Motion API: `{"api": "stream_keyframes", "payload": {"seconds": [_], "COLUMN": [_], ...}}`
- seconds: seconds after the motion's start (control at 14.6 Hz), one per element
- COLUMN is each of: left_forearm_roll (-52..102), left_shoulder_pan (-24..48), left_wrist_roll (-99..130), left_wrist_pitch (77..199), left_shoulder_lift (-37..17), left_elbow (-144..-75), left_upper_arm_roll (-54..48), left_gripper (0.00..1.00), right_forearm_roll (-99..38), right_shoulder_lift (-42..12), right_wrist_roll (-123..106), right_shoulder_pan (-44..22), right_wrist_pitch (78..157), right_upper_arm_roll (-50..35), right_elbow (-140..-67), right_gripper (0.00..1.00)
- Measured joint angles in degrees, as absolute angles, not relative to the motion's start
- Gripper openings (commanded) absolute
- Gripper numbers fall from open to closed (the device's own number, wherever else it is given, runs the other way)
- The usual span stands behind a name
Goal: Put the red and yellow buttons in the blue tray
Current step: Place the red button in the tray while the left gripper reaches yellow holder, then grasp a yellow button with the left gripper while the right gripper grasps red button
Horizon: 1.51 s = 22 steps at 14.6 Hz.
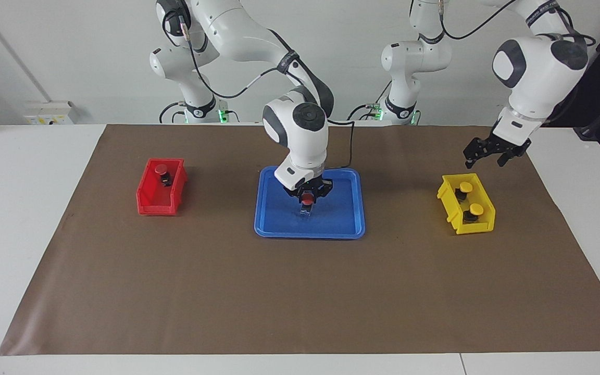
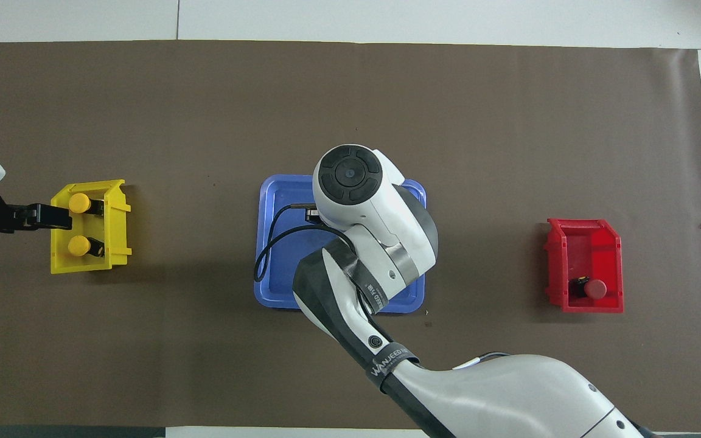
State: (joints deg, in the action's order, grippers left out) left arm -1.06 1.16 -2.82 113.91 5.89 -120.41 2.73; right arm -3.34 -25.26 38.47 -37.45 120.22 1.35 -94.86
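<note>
Over the blue tray (image 1: 279, 219) our right end effector (image 1: 308, 204) grips a red button (image 1: 308, 199), directly above the tray floor; left end effector (image 1: 489, 152) moves open towards the yellow bin (image 1: 450, 205).

You've got two high cameras. Facing one sits across the table, looking at both arm bases. Overhead one sits above the robots' end, looking steeply down. Both cover the whole brown paper mat (image 1: 300, 291) and flat blue plastic tray (image 1: 349, 221), half a turn apart.

White jointed arms (image 1: 237, 36), black hands (image 1: 491, 151), black cables, perhaps grey joint caps
</note>
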Motion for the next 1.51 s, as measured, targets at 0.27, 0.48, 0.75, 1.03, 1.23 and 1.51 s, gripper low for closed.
{"api": "stream_keyframes", "payload": {"seconds": [0.27, 0.48, 0.75, 1.03, 1.23, 1.51], "left_forearm_roll": [-1.1, -1.1, -1.1, -1.1, -1.1, -1.1], "left_shoulder_pan": [1.1, -0.3, -1.5, -1.5, -1.5, -1.5], "left_wrist_roll": [-2.8, -3.0, -3.6, -3.6, -3.6, -3.7], "left_wrist_pitch": [119.9, 120.9, 121.5, 121.7, 121.6, 121.6], "left_shoulder_lift": [-0.6, -2.2, -1.6, -0.6, 0.1, 0.8], "left_elbow": [-120.8, -121.6, -124.3, -126.0, -127.3, -128.6], "left_upper_arm_roll": [2.7, 2.7, 2.7, 2.5, 2.5, 2.3], "left_gripper": [0.80, 0.76, 0.75, 0.75, 0.75, 0.71], "right_forearm_roll": [-3.3, -3.3, -2.3, -2.0, -2.0, -1.9], "right_shoulder_lift": [-24.5, -23.6, -18.5, -6.6, 4.9, 14.7], "right_wrist_roll": [38.5, 38.5, 36.4, 22.7, 9.5, -4.1], "right_shoulder_pan": [-37.4, -37.2, -33.8, -22.9, -13.1, -2.6], "right_wrist_pitch": [122.1, 121.8, 116.3, 107.4, 107.5, 110.7], "right_upper_arm_roll": [1.4, 1.6, 2.6, 2.8, 2.9, 3.0], "right_elbow": [-96.9, -96.4, -95.4, -101.2, -114.1, -128.3], "right_gripper": [0.72, 0.72, 0.72, 0.72, 0.72, 0.72]}}
